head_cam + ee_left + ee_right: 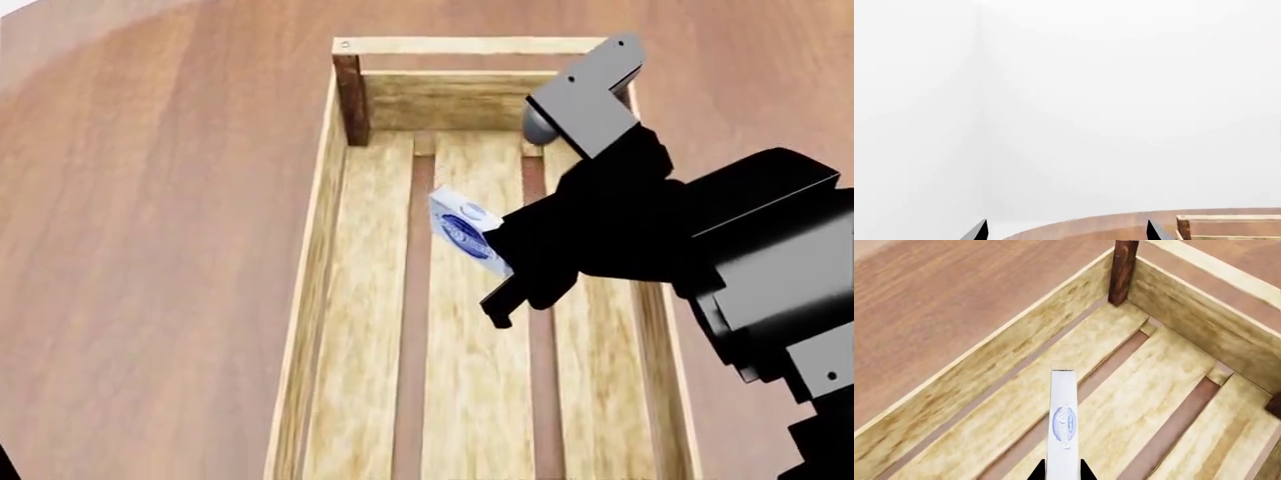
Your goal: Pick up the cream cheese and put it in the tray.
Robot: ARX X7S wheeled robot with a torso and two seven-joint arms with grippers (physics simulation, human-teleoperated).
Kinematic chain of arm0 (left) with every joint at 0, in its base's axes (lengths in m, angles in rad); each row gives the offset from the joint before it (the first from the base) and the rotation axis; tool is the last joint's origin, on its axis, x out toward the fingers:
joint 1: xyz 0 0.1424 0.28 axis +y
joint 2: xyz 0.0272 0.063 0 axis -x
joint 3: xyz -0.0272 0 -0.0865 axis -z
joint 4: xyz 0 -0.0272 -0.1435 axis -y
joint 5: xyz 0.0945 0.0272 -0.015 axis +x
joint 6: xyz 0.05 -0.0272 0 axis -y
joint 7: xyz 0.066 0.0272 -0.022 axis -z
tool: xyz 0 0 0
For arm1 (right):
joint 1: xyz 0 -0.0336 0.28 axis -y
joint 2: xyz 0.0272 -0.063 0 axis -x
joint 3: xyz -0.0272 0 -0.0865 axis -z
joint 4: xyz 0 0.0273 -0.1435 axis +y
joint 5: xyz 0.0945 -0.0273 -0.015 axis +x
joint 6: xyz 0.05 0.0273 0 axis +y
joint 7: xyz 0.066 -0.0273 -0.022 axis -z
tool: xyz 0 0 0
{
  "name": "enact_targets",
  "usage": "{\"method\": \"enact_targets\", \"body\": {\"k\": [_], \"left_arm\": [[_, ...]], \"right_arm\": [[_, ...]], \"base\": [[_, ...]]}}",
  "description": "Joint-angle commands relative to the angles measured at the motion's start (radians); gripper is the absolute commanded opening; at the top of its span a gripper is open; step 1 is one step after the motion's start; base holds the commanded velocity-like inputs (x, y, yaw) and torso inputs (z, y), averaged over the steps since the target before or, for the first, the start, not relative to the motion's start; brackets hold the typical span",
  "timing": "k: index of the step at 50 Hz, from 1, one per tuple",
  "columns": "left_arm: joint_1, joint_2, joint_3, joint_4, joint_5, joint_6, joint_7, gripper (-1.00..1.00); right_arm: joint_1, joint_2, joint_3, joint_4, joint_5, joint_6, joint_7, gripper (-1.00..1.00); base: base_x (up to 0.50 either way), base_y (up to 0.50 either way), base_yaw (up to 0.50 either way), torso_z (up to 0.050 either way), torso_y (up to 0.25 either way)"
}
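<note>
The cream cheese (467,232), a small flat pale box with a blue oval logo, hangs tilted above the slatted floor of the tray (320,260). My right gripper (505,262) is shut on its near end, black fingers pressed to both flat faces. In the right wrist view the cream cheese (1063,425) shows edge-on between the fingertips of the right gripper (1062,474), over the slats near the tray's far end wall (1201,320). My left gripper (1066,233) is open, holding nothing; only its two dark tips show, and a corner of the tray (1227,227) lies beside them.
The tray rests on a round brown wooden table (147,220). A dark brown corner post (351,100) stands at the tray's far left corner, also seen as corner post (1122,271). The table's curved edge (1074,225) meets pale floor beyond it.
</note>
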Motion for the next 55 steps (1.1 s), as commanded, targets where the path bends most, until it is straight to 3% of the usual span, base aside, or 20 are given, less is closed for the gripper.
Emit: {"method": "enact_targets", "body": {"k": [1, 55], "left_arm": [[-0.002, -0.002, 0.002, -0.001, -0.001, -0.003, -0.001, 1.0], [-0.006, -0.01, 0.01, -0.012, 0.004, 0.008, -0.014, 1.0]], "right_arm": [[0.005, 0.001, -0.003, 0.001, -0.004, -0.007, -0.006, -1.0], [-0.002, -0.032, -0.062, 0.055, -0.04, -0.032, -0.018, -1.0]], "base": [[0.0, 0.0, 0.0, 0.0, -0.051], [0.0, 0.0, 0.0, 0.0, -0.05]]}}
